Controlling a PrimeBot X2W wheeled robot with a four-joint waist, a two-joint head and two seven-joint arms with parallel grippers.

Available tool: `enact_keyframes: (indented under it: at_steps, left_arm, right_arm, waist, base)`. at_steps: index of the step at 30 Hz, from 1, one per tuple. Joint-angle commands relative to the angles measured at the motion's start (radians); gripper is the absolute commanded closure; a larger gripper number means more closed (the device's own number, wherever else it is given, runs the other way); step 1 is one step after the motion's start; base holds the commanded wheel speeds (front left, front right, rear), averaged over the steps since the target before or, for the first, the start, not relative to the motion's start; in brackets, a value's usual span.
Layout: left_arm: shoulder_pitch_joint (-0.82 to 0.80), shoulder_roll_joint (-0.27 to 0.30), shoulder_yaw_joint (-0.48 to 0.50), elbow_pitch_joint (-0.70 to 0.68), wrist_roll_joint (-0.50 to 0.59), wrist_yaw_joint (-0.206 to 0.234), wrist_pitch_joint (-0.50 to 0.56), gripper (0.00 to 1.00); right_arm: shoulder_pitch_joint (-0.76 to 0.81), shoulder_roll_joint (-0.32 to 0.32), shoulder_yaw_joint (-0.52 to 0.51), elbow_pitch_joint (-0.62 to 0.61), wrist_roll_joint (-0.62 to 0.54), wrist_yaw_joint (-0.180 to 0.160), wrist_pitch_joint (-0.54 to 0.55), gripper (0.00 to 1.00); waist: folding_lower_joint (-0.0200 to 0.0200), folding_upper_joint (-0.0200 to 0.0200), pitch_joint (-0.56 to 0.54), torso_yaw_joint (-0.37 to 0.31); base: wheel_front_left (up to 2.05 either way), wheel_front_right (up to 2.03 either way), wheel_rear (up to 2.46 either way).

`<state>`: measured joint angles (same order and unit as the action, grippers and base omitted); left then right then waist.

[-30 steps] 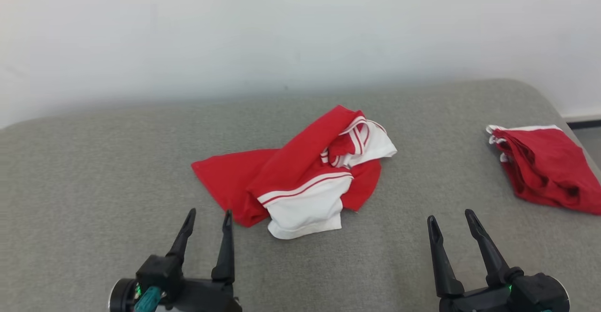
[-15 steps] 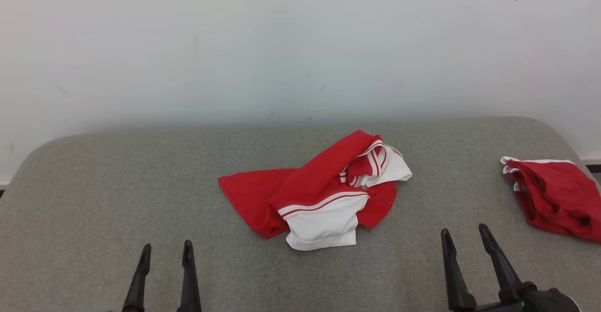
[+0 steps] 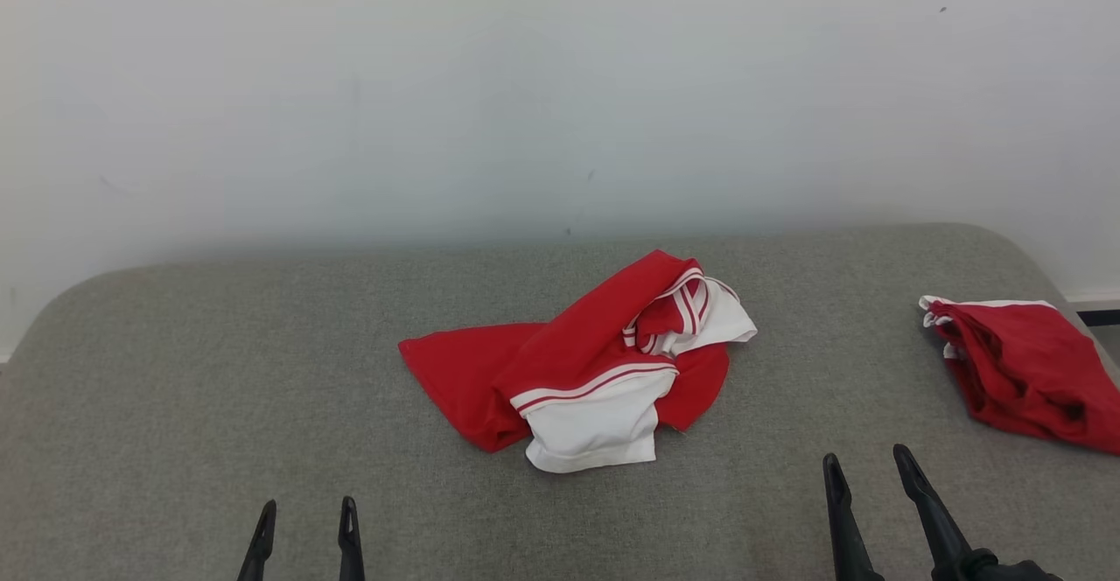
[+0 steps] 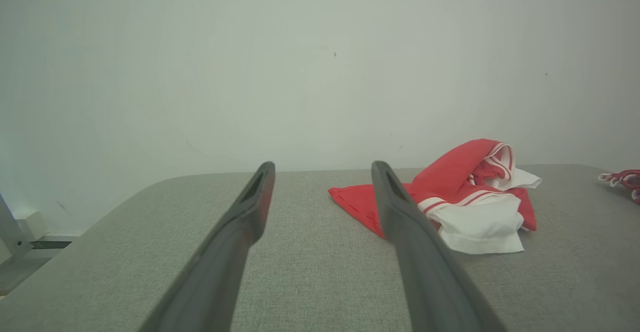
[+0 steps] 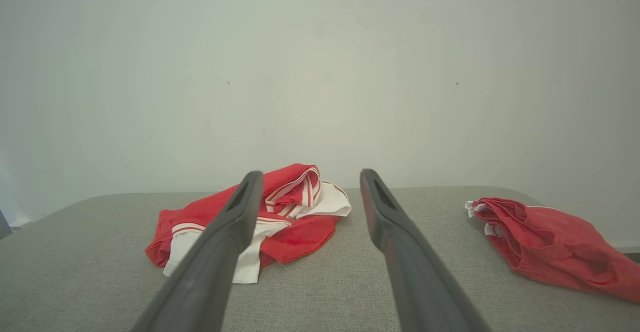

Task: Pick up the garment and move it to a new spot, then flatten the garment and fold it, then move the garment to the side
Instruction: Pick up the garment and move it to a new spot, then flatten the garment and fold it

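The left gripper (image 3: 307, 504) and right gripper (image 3: 865, 456) hovered over the counter's (image 3: 219, 371) near edge, fingers spread wide and holding nothing, probably lined up for a first grab. The garment (image 3: 582, 371) sat crumpled at the counter's middle, red cloth bunched over itself with a white, red-striped panel in front (nothing flat about it). Another red pile (image 3: 1024, 371) lay at the counter's right edge.

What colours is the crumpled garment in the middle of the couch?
Crumpled garment: red, with white panels edged in thin red stripes. Clearest in the head view.
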<state>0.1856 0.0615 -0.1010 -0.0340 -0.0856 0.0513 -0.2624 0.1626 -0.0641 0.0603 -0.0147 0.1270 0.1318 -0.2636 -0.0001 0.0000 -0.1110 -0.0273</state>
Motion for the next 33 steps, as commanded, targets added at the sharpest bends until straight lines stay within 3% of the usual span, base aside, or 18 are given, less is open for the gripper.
enact_keyframes:
  at_steps: [1, 33]
  left_arm:
    - [0.016, -0.004, 0.002, 0.002, 0.013, -0.006, -0.003, 0.0]
    - [0.013, -0.012, -0.003, 0.019, 0.03, -0.005, -0.003, 0.0]
  right_arm:
    - [0.007, 0.003, -0.002, 0.001, -0.007, -0.003, -0.001, 0.0]
    - [0.02, 0.001, -0.01, 0.0, 0.003, -0.003, -0.001, 0.0]
  waist:
    - [0.0001, 0.0, -0.001, 0.0]
    - [0.0001, 0.0, -0.012, 0.008]
  base:
    - [0.0, 0.0, 0.0]
    - [0.0, 0.0, 0.0]
